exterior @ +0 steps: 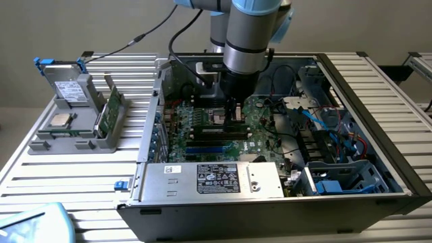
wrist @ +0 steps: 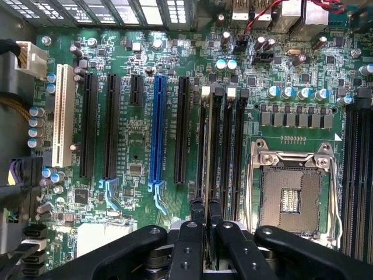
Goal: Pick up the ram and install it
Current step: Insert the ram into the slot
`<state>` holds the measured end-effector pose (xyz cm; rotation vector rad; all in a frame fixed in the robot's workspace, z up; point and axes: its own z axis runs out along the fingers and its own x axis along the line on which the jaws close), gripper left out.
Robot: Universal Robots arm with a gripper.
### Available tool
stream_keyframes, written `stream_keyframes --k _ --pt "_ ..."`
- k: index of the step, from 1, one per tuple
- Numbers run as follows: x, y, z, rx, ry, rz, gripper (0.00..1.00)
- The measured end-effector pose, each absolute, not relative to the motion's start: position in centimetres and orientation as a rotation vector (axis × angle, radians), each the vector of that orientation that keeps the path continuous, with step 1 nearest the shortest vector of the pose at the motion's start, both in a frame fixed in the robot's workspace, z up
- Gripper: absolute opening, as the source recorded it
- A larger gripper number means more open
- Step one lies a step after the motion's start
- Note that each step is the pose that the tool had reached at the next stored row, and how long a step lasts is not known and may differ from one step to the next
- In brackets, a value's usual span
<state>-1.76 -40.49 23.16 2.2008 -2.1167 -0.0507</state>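
Slatted metal forms the table point(exterior: 74, 172), and on it stands an open computer case point(exterior: 388, 167), which takes the side toward the exterior view's right. Near the table's edge on the exterior view's left sits a grey holder point(exterior: 71, 142). A wide green card point(exterior: 108, 109) stands upright in it, and a square silver processor chip point(exterior: 59, 120) lies flat beside the card. Inside the case the motherboard point(wrist: 134, 157) lies flat, with a silver power supply point(exterior: 216, 179) along the case's edge nearest the exterior camera.

The arm reaches down into the case, and the gripper point(wrist: 206, 209) hangs low over the middle of the motherboard. Its two black fingers point(wrist: 195, 227) are pressed close together on the ram point(wrist: 204, 146), which is seen from its thin top edge. The ram stands upright and runs along the black memory slots point(wrist: 220, 146), between the blue slot point(wrist: 156, 134) and the open processor socket point(wrist: 289, 195). Whether the ram already sits down in a slot or is just above it, I cannot tell.
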Motion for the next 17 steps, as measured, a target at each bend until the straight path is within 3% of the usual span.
stream_keyframes --k 17 --pt "-1.61 -40.49 22.94 2.192 -2.117 -0.042 0.14"
